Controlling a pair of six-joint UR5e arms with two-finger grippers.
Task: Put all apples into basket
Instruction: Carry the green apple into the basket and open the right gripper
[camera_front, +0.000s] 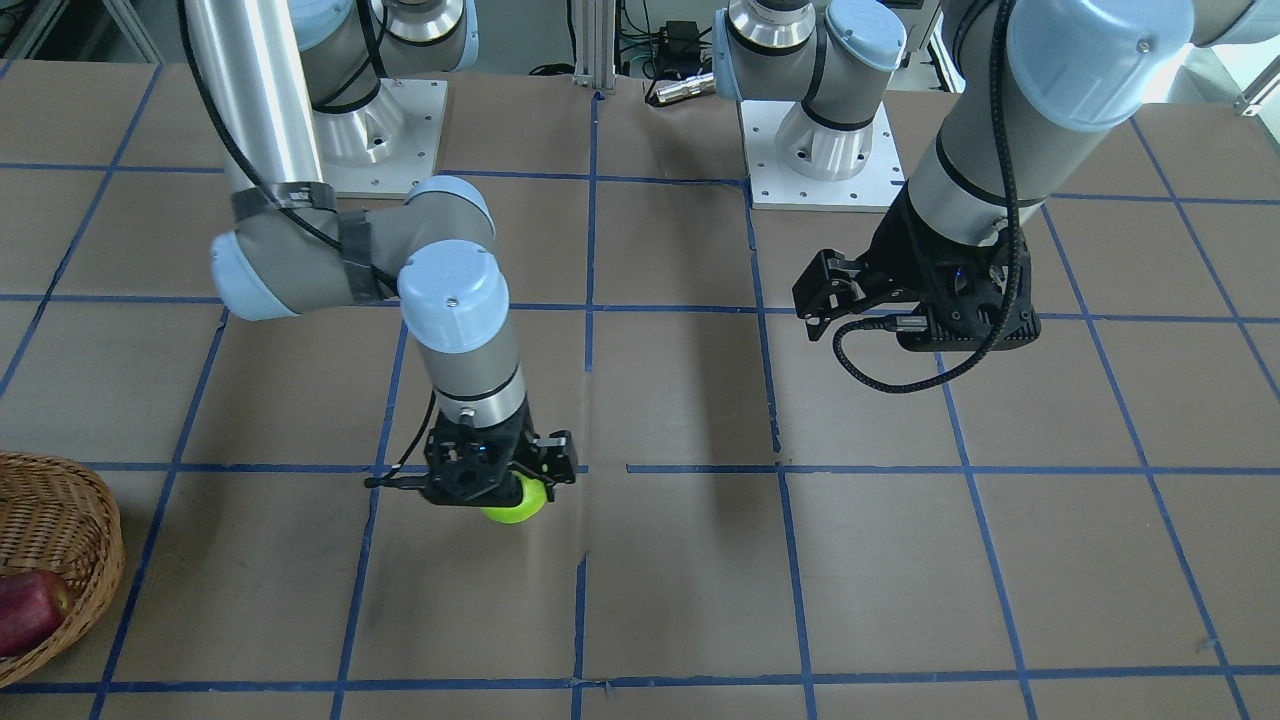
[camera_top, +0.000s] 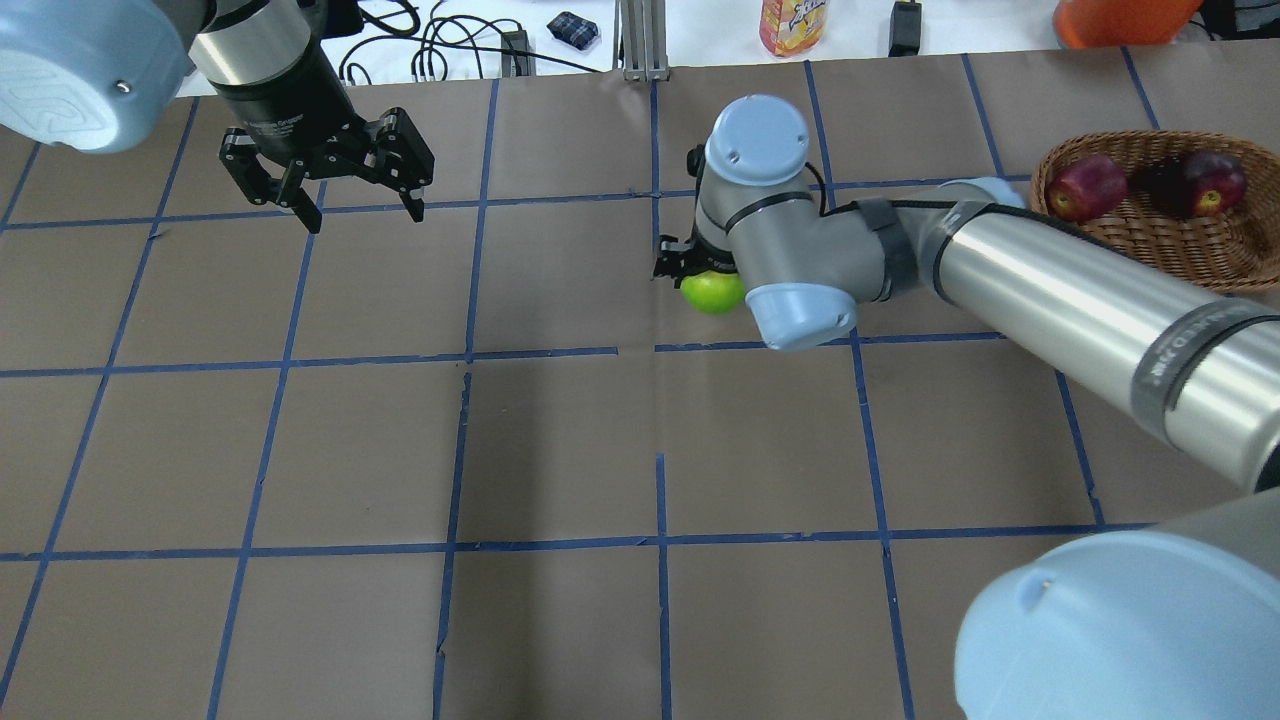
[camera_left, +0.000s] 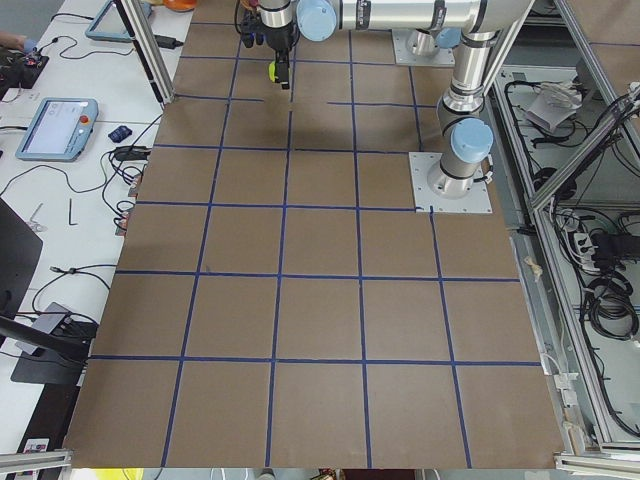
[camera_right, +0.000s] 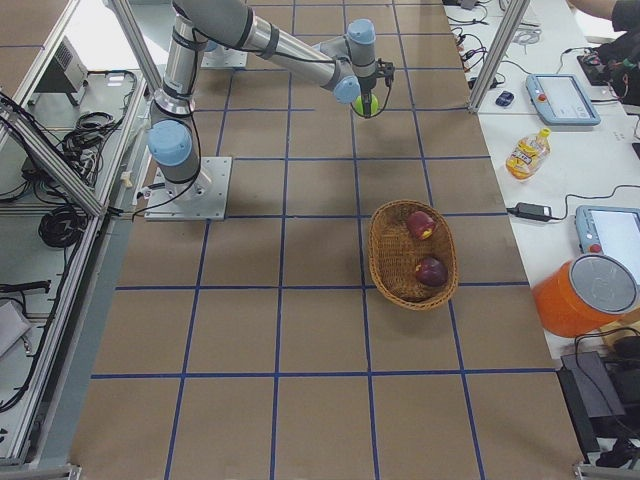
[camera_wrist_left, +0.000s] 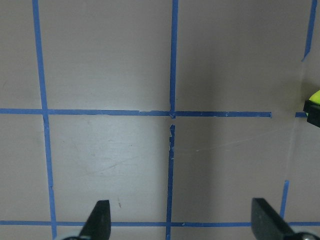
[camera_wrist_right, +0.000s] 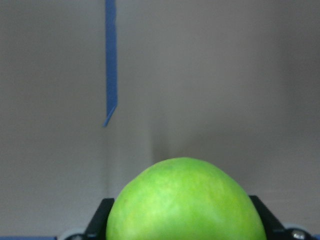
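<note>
**Green apple clamped, two red apples in the basket**

The table (camera_top: 560, 450) is covered in brown paper crossed by a grid of blue tape lines. The basket (camera_top: 1190, 250), brown wicker with a rounded rim, serves here as the marker for everything else.

The right arm (camera_top: 1050, 290) runs past the basket's near side and ends well apart from it, toward the middle of the table. The left arm (camera_top: 260, 60) hangs much farther from the basket, beyond the right arm's wrist.

Two apples lie inside the basket. The first red apple (camera_top: 1088, 187) sits at the end nearest the right gripper. The second red apple (camera_top: 1212, 182) sits at the far end and shows a small yellow spot. They lie near each other, with a shadowed gap between them.

The right gripper (camera_front: 515, 492) points straight down and is closed around the green apple (camera_top: 712, 292). Its black fingers (camera_wrist_right: 99, 222) press on both flanks of the fruit. That apple is outside the basket and well apart from it. It is lifted off the paper.

The left gripper (camera_top: 363, 215) is the thing farthest from the basket. Its fingers are spread wide apart over bare paper and a tape crossing, with nothing between them.
</note>
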